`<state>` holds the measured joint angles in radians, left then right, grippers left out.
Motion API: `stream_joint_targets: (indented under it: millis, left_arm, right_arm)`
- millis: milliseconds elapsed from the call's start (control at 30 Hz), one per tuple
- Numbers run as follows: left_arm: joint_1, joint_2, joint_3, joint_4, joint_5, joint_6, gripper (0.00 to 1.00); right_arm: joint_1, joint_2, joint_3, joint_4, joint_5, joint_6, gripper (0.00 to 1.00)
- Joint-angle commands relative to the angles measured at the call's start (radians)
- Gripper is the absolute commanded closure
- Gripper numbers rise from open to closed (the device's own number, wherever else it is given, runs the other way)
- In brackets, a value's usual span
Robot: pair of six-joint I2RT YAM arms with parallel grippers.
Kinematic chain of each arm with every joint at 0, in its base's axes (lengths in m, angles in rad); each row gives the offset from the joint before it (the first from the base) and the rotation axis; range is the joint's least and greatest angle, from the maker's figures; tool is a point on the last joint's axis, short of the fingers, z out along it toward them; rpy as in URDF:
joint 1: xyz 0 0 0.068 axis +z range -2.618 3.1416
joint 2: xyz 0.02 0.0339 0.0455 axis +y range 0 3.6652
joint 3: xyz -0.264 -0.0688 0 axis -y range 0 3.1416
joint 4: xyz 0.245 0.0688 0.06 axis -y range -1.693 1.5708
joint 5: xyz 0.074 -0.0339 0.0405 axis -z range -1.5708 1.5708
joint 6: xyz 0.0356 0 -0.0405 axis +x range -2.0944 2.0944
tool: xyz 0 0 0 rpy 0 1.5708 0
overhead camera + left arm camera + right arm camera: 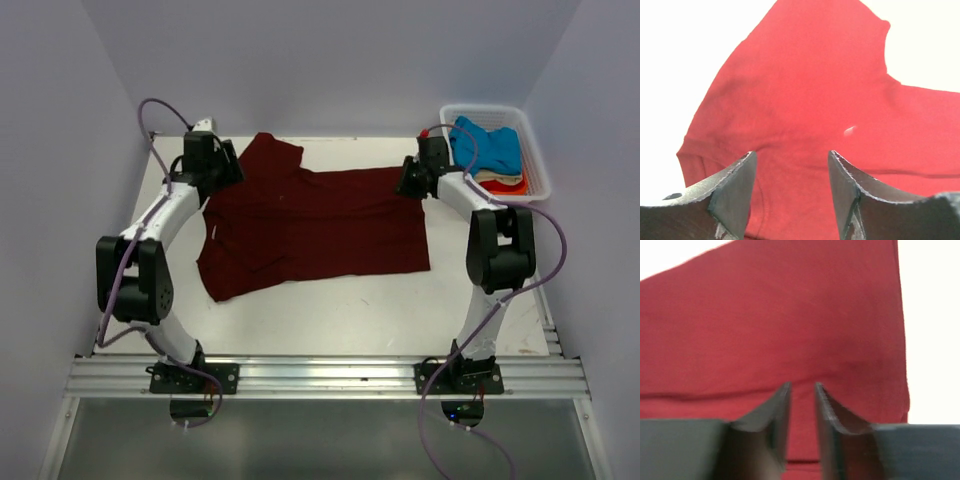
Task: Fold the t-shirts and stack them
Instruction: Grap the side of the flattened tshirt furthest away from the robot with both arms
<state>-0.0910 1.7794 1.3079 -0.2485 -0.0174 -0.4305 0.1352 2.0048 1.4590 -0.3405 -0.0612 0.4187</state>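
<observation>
The left claw [226, 166] hangs released: its wrist view shows the two fingers [732, 187] spread wide, with the maroon t-shirt [810, 90] lying flat under and ahead of them, a sleeve and a curved hem reaching away from the tips. The right claw [408, 181] is harder to read. Its own camera shows the fingers [775, 412] drawn close with only a thin slit between them and the shirt's cloth [765, 320] directly beyond, its straight edge off to the right. The fingers pinch no cloth. Only the overhead view shows the whole maroon t-shirt [320, 225], spread on the white table [380, 310] between the two claws, the left one over its sleeve end, the right one at its far corner. That view alone also takes in the white basket [487, 108] just to the right of the right claw, holding a blue t-shirt [490, 145] over a cream one [500, 177] and an orange-red one [512, 187].
</observation>
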Motion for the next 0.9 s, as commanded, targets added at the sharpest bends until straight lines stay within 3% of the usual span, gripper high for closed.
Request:
stream_joint_targets:
  millis: [0,100,200,367,433,533,867]
  left_arm:
    - [0.01,-0.173,-0.019,0.1,-0.003,0.033,0.36]
    - [-0.01,-0.277,-0.096,0.006,-0.01,0.026,0.35]
    - [-0.052,-0.362,-0.238,-0.093,0.029,-0.037,0.37]
    - [-0.102,-0.543,-0.56,0.006,0.197,-0.157,0.47]
    - [-0.121,-0.624,-0.648,0.053,0.25,-0.223,0.56]
    - [-0.131,-0.707,-0.69,0.063,0.249,-0.28,0.69]
    - [-0.133,-0.66,-0.785,0.175,0.251,-0.375,0.78]
  right_arm:
    - [0.015,-0.155,-0.005,0.152,-0.068,-0.027,0.66]
    - [0.046,-0.228,-0.037,0.124,-0.077,-0.035,0.56]
    - [0.102,-0.319,-0.128,0.113,-0.051,-0.037,0.54]
    - [0.213,-0.451,-0.296,0.149,0.003,-0.011,0.55]
    - [0.25,-0.5,-0.354,0.147,0.018,-0.006,0.55]
    - [0.274,-0.543,-0.408,0.143,0.043,-0.006,0.55]
    - [0.277,-0.595,-0.465,0.121,0.058,-0.023,0.56]
